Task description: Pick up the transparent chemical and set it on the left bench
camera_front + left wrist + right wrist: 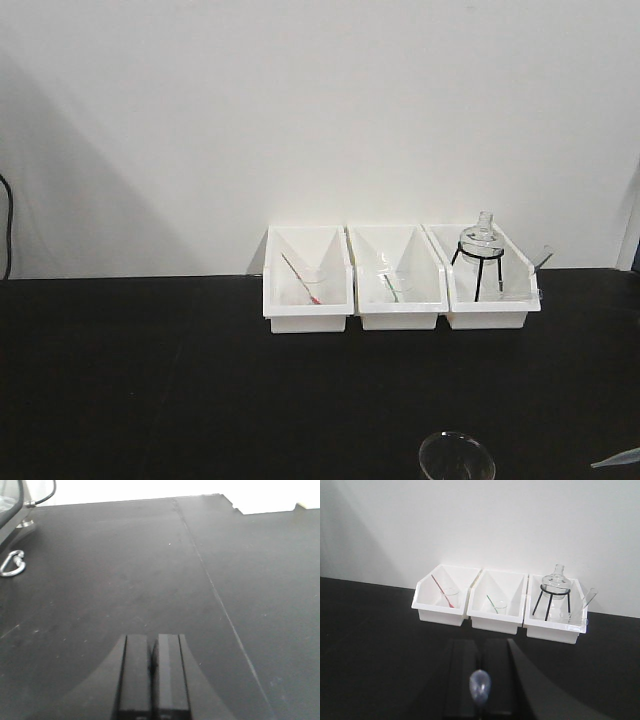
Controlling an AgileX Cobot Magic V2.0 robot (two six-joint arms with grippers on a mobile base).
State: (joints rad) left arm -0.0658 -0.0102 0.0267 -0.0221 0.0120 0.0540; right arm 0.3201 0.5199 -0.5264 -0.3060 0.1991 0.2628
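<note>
The transparent chemical [456,458] shows only as a round clear rim at the very bottom of the front view, right of centre, on the right-hand part of the bench. I take it to rest on the bench. In the right wrist view the right gripper [480,647] has its fingers shut with only a small pale spot at the gap, so I judge it is not holding the beaker. The left gripper [152,640] has its fingers pressed together on nothing, over bare black surface.

The worry is the coming grasp on thin, smooth glass. A tilt or a quick move could let it slip, and a hard set-down could crack or tip it. The beaker also sits close to the bottom of the frame, where the bench's near edge is out of sight, so a grasp there may be too near the drop.

There is plenty of open bench across the left and middle of the frame. The white bins [400,318] and the flask on its tripod [480,245] stand well back at upper right, against the wall [300,100].
</note>
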